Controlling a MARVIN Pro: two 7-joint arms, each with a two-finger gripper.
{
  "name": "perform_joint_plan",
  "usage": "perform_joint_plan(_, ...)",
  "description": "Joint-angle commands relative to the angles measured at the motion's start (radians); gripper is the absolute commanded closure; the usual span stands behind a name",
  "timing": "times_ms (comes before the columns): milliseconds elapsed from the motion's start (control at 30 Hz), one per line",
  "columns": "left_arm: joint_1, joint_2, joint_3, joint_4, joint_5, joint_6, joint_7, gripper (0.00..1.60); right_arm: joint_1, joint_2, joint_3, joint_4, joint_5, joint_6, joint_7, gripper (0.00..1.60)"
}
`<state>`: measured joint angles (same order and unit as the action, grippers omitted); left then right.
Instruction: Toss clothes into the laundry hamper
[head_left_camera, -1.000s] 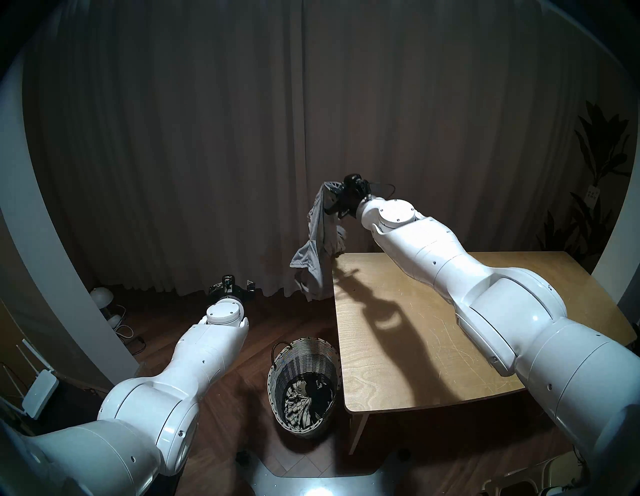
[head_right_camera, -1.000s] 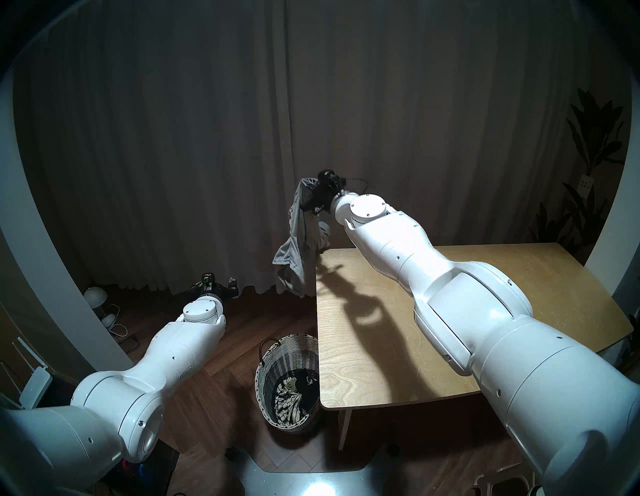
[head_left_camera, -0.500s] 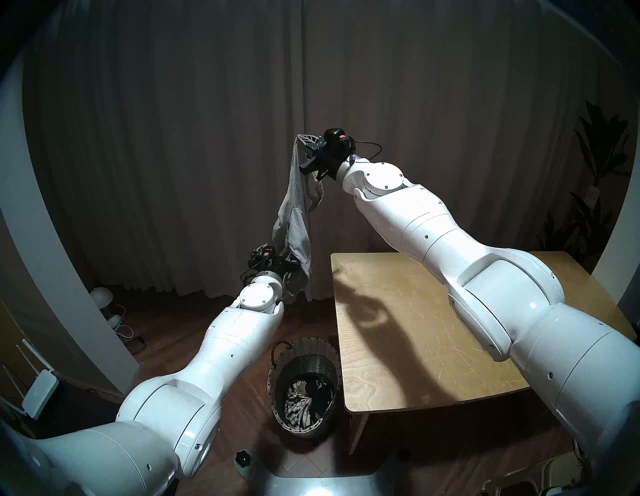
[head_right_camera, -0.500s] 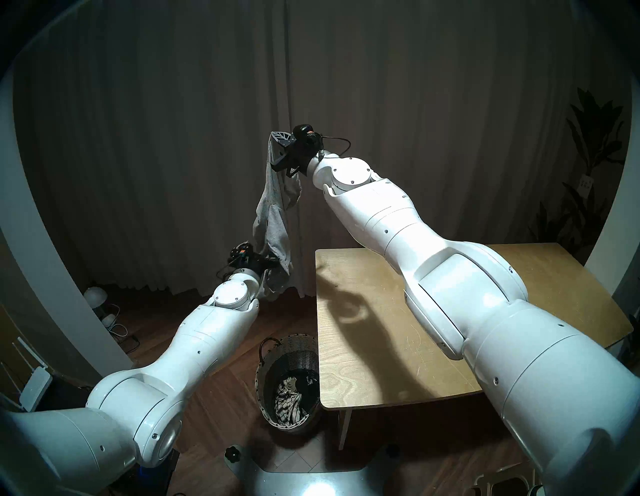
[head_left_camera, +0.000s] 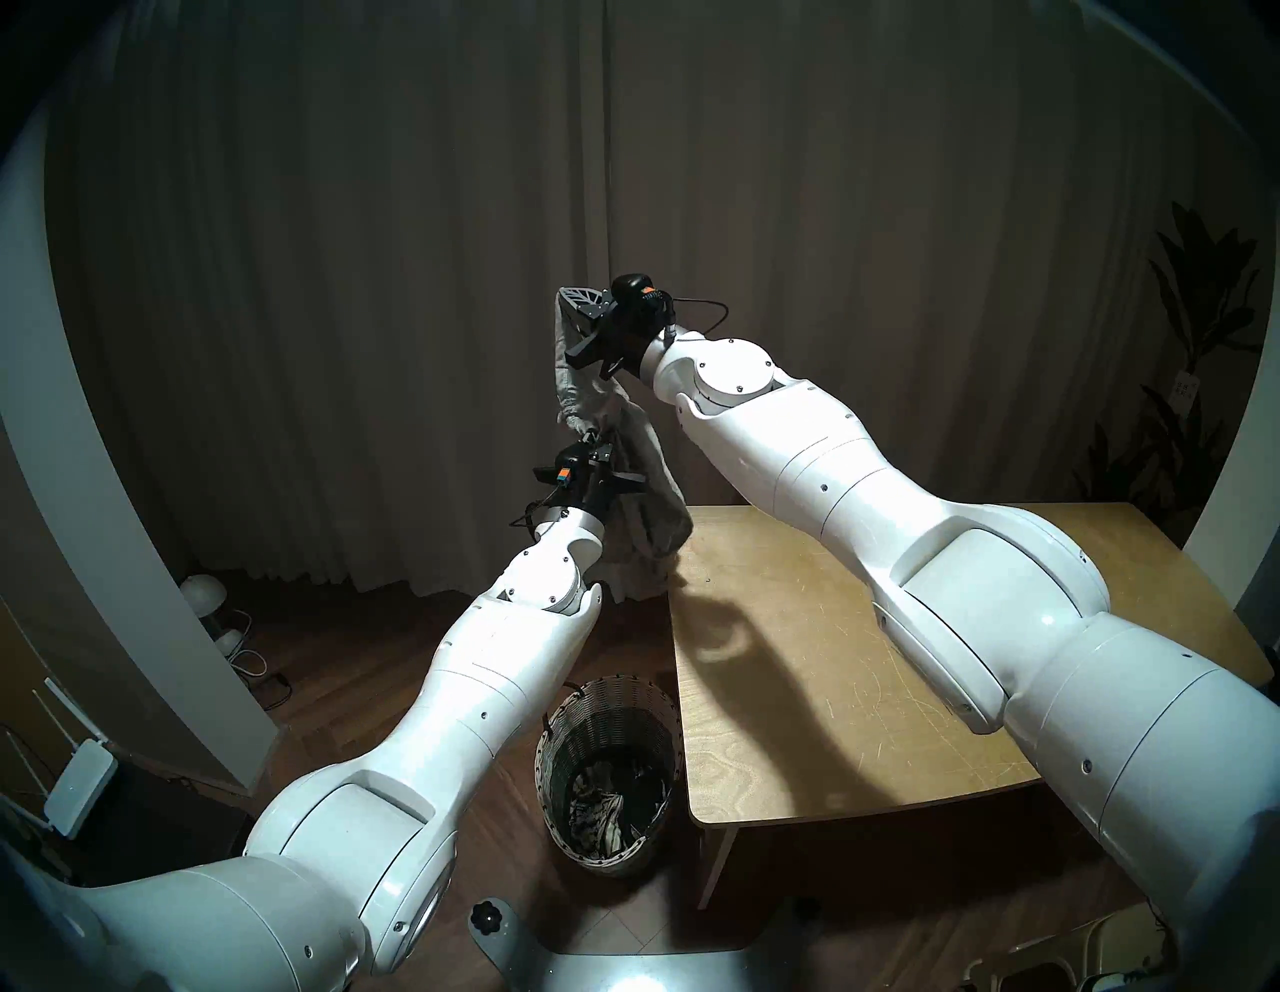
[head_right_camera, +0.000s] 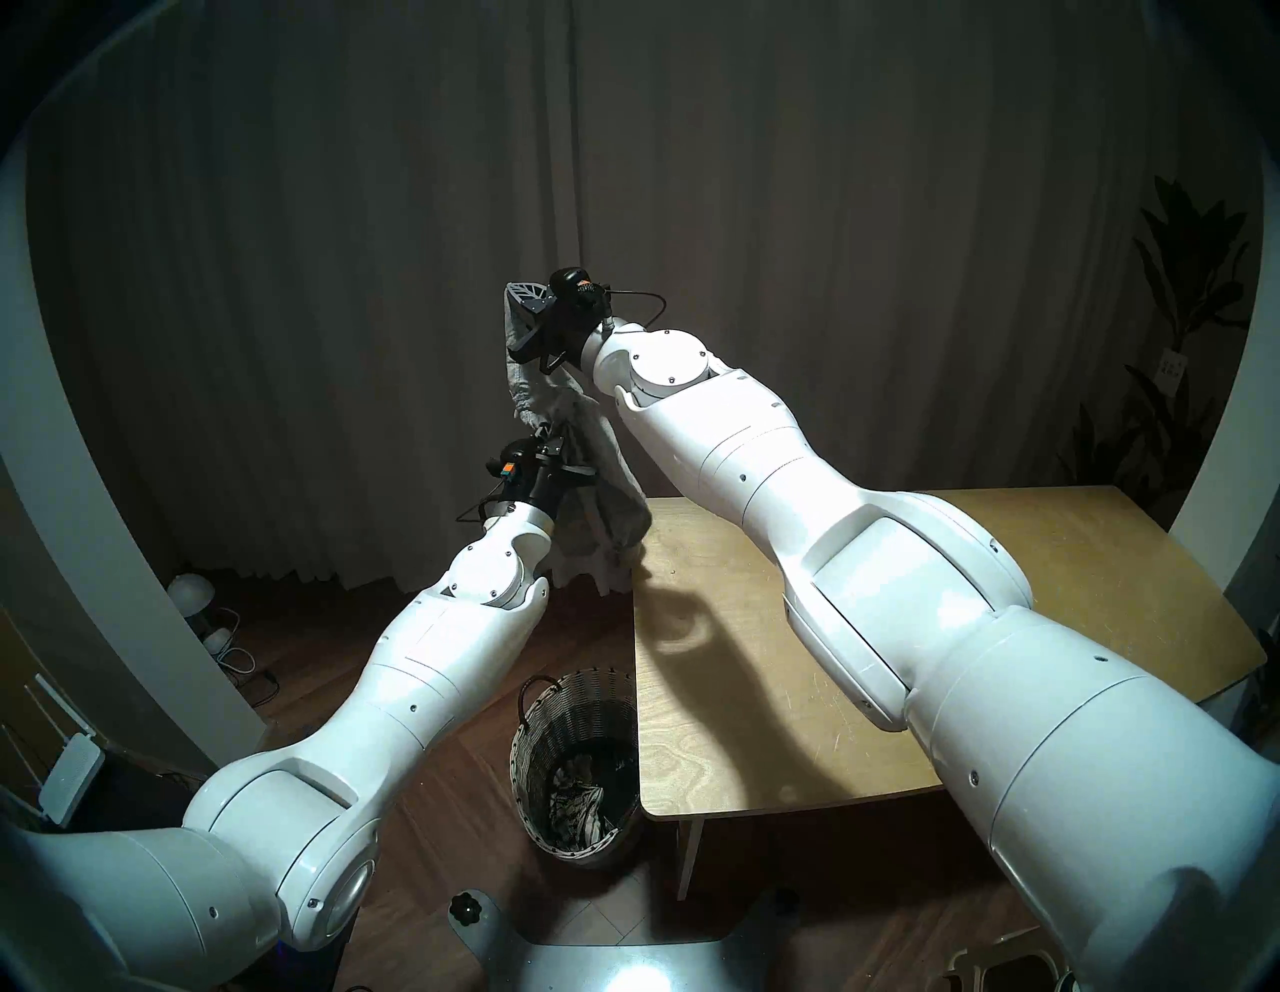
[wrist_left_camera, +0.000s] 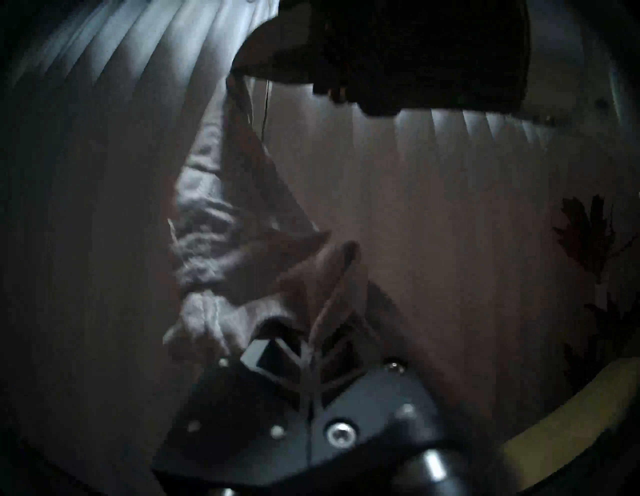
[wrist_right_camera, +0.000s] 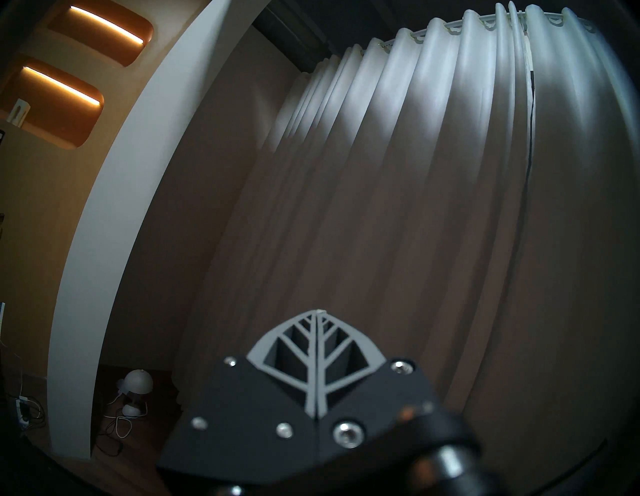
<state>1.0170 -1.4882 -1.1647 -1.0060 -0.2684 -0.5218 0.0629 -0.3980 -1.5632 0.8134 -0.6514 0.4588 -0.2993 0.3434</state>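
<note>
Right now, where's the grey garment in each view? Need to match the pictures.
Head left: grey garment hangs centre, from the right gripper down past the table's far left corner.
Head right: same, slightly further left.
Left wrist: centre-left, bunched above the fingers.
Right wrist: not in view; only shut fingers.
Shared landmark: the curtain, behind it in every view.
</note>
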Motion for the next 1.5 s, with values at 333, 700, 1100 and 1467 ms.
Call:
perform_joint_plan(333,0.13,0.165,-0.097,-0.216,0.045,-0.166,0.012,1.6,-0.033,0.088,-0.003,-0.006,-0.031,-0.056,-0.015,0.03)
perform_joint_plan(700,0.246,0.227,-0.116,-0.344,0.054,-0.121,0.002,1.6,-0.078,0.232,0.061,0.059,-0.082,-0.103,-0.042,0.0)
perform_joint_plan(1100,0.263,0.223,-0.069,-0.229,0.051,0.016,-0.038,1.6,-0.133,0.368,0.202,0.186,-0.092,-0.168,-0.057,0.0)
perform_joint_plan(1467,0.148,0.163,-0.038,-0.047,0.049,0.156,-0.075,1.6,-0.212,0.496,0.249,0.153,-0.071,-0.237,-0.04,0.0)
